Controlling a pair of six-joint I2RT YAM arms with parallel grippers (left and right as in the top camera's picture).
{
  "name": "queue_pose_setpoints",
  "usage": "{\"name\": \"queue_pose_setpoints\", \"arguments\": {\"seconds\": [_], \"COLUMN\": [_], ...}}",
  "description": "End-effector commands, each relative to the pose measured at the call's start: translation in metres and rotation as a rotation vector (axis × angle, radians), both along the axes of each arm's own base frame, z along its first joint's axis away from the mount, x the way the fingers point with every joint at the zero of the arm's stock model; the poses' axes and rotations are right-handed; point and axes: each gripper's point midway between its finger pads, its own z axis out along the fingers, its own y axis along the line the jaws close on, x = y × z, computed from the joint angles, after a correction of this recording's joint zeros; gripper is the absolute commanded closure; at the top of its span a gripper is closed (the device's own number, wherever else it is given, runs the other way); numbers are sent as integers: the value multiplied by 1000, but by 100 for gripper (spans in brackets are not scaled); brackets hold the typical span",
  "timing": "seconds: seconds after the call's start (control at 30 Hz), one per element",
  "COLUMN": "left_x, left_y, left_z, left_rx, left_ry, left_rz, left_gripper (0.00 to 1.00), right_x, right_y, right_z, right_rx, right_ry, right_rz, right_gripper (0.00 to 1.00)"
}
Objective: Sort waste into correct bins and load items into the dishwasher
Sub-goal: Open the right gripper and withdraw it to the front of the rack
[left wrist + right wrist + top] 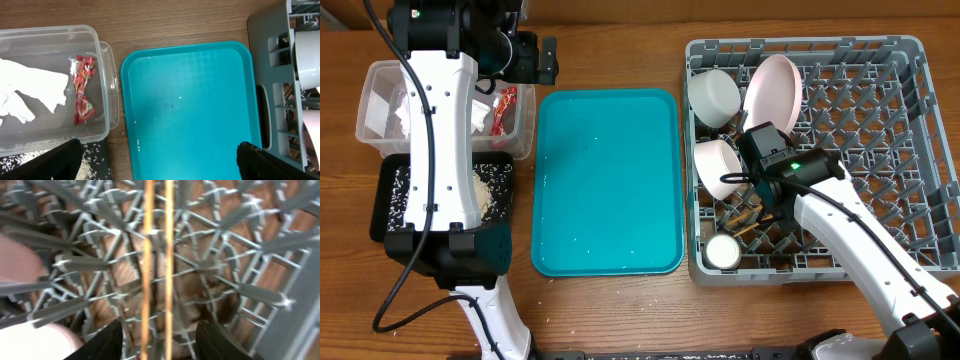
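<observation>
On the brown wooden table [670, 310], the pair of thin wooden chopsticks [147, 255] lay in the near-left part of the large grey plastic dish rack [880, 150], the right tool [159, 330] poised over them with jaws parted clear, apparently to leave them there, while the left tool [159, 147] gaped empty.

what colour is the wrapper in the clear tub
The wrapper is mostly red, clearest in the left wrist view.

From overhead, my left arm [440, 130] covers most of the clear tub [365, 110] and the black tray [380, 210]. The right wrist view is blurred throughout, and the chopsticks [147, 255] run off its top and bottom edges. In the left wrist view, the right edge cuts off the dish rack [267, 55].
</observation>
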Motion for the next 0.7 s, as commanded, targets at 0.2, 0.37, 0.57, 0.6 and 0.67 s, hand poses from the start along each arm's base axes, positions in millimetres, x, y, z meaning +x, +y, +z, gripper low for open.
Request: {"name": "queue_pose_setpoints", "arguments": {"seconds": [0.2, 0.37, 0.57, 0.6, 0.67], "left_x": [1, 1, 1, 1, 1], "left_y": [-2, -2, -2, -2, -2], "left_z": [8, 8, 8, 8, 8], "left_rx": [2, 2, 2, 2, 2], "left_ry": [-25, -25, -25, -25, -25], "left_rz": [0, 1, 1, 1, 1], "left_gripper": [0, 0, 0, 0, 0], "right_x": [35, 39, 27, 24, 23], "right_y": [21, 60, 68, 67, 60], "right_z": [51, 139, 175, 172, 171], "right_rx": [-49, -8, 54, 53, 19], "right_ry": [-50, -188, -270, -253, -233], "right_rz": [439, 772, 809, 810, 803], "right_gripper": [38, 0, 0, 0, 0]}}
